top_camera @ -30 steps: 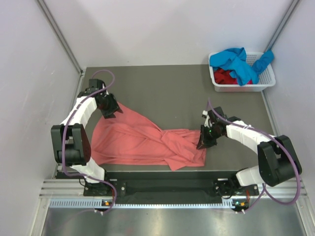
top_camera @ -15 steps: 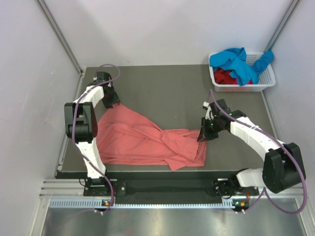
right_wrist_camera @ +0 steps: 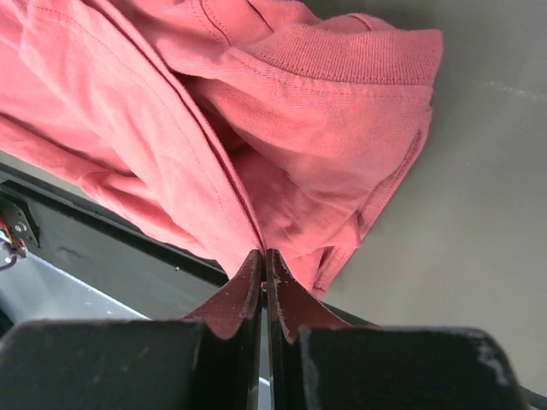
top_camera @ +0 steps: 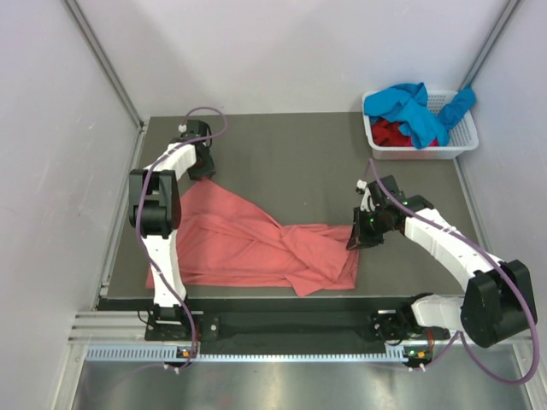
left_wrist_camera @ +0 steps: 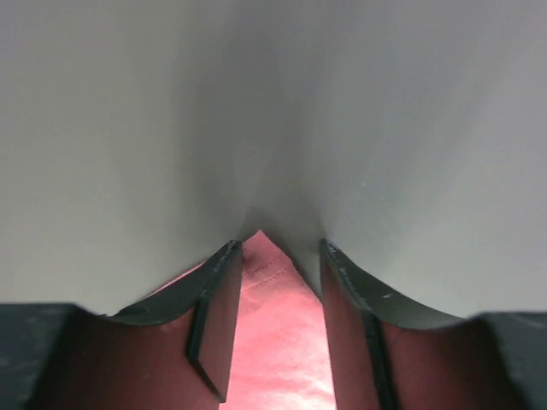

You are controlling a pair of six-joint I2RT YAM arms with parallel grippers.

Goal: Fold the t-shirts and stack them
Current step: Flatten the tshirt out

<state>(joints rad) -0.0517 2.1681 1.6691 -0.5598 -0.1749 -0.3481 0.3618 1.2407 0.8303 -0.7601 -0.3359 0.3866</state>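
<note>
The salmon-pink t-shirt lies crumpled and spread across the near half of the dark table. My left gripper is at the shirt's far left corner. In the left wrist view its jaws stand apart with the shirt's corner showing between them. My right gripper is at the shirt's right edge. In the right wrist view it is shut on a fold of the shirt, beside the ribbed collar. A bright blue t-shirt and a dark red one lie in the basket.
The white slotted basket stands at the far right corner of the table. Grey walls close in the left, back and right sides. The table's black front edge runs just below the shirt in the right wrist view.
My left gripper has moved away from me and slightly right, to the tip of the shirt's far left corner. My right gripper has shifted a little right while holding the cloth.
</note>
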